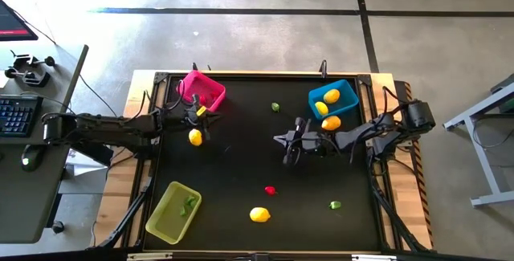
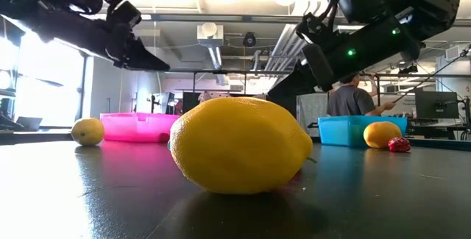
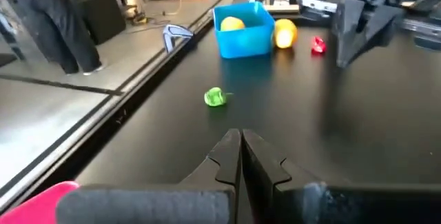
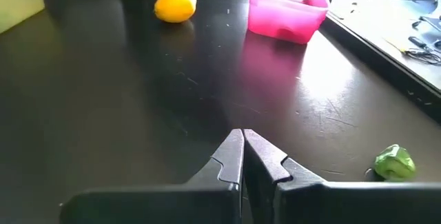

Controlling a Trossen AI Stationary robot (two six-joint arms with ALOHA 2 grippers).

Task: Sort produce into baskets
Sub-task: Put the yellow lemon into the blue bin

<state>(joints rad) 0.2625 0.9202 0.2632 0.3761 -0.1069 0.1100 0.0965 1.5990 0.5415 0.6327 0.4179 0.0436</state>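
Note:
My left gripper (image 1: 201, 122) hangs shut and empty above the table, next to a lemon (image 1: 195, 137) and just in front of the pink basket (image 1: 201, 91); its wrist view shows the fingers closed (image 3: 241, 156). My right gripper (image 1: 287, 143) is shut and empty (image 4: 242, 156) over the middle of the table, left of the blue basket (image 1: 332, 99). That basket holds two lemons, and a third (image 1: 331, 122) lies beside it. The yellow-green basket (image 1: 173, 211) at the near left holds a green piece. A lemon (image 1: 259, 214), a red piece (image 1: 271, 189) and two green pieces (image 1: 336, 205), (image 1: 275, 107) lie loose on the table.
A second red piece (image 3: 318, 44) lies by the lemon outside the blue basket. The table's black top has a raised frame (image 1: 265, 75) around it. A desk with a keyboard (image 1: 18, 115) stands to the left. A person (image 2: 352, 98) stands in the room beyond the table.

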